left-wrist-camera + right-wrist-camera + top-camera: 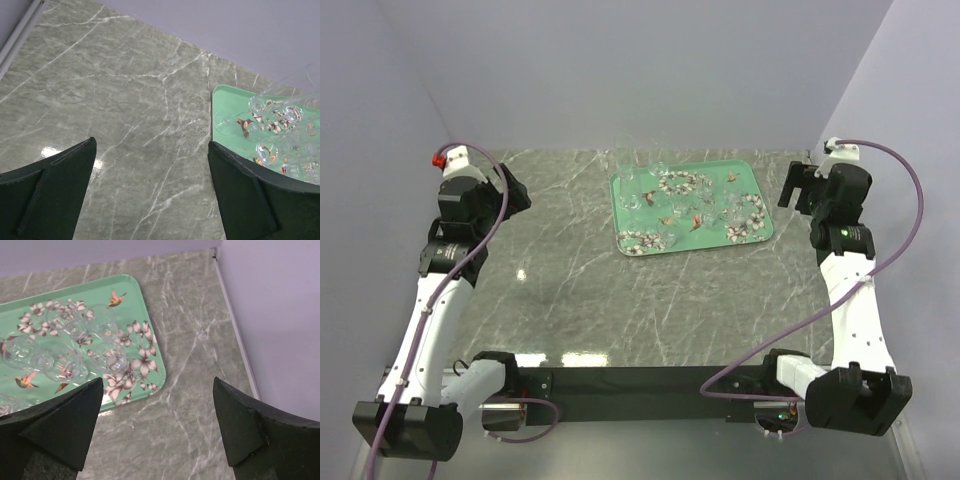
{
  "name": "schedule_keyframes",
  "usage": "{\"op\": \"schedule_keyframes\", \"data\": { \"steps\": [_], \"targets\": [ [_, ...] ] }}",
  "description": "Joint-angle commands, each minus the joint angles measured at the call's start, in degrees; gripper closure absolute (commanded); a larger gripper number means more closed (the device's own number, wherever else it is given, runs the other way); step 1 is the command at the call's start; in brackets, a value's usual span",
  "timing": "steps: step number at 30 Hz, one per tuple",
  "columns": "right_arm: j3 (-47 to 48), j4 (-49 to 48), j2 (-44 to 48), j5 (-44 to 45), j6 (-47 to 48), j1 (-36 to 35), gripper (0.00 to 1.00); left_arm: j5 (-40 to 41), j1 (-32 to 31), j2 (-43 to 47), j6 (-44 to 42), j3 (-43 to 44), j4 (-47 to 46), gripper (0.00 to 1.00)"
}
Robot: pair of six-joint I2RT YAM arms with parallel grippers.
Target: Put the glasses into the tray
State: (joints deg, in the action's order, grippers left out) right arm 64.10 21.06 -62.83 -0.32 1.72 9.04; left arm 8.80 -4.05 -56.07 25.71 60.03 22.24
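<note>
Lilac walls close in a grey-green marbled counter, and the tray lies flat toward its 1 o'clock part, near the back wall. As far as clear glass can be read, the glasses are all on the tray. They form a crowded cluster over the wreaths and birds, several touching one another, and at least one stemmed glass stands upright near the tray's 9 o'clock edge. How many there are I cannot tell, and I see none on the bare marble. The right gripper hangs released and empty just off the tray's 3 o'clock edge, with only counter and the tray corner showing between its wide-set fingers. The left gripper is likewise spread and carrying nothing, well apart from the tray on its 9 o'clock side. My judgement is that placing is done or nearly so, and the step in hand is getting the right arm clear. To do it well, lift first and then draw back toward 5 o'clock, so no finger sweeps across the rim. The tray looks to have only a low lip, and a nudge would likely send glasses toppling into their neighbours. Keep the fingers parted during the retreat rather than snapping them closed near the rim. Before calling it finished, scan the counter slowly from above, since a colourless glass on pale veined stone could easily be missed.
</note>
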Motion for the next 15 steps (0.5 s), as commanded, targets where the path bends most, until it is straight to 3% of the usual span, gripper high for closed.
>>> {"op": "schedule_keyframes", "data": {
  "steps": [1,15],
  "targets": [
    [-1.25,-2.51,3.15,5.06,-3.56,0.28,0.04,-0.62,0.36,2.02,-1.72,2.46,0.35,0.01],
    [-3.89,-3.13,6.4,10.07,-4.88,0.45,0.02,-1.06,0.45,3.52,-1.46,1.14,0.7,0.01]
  ]
}}
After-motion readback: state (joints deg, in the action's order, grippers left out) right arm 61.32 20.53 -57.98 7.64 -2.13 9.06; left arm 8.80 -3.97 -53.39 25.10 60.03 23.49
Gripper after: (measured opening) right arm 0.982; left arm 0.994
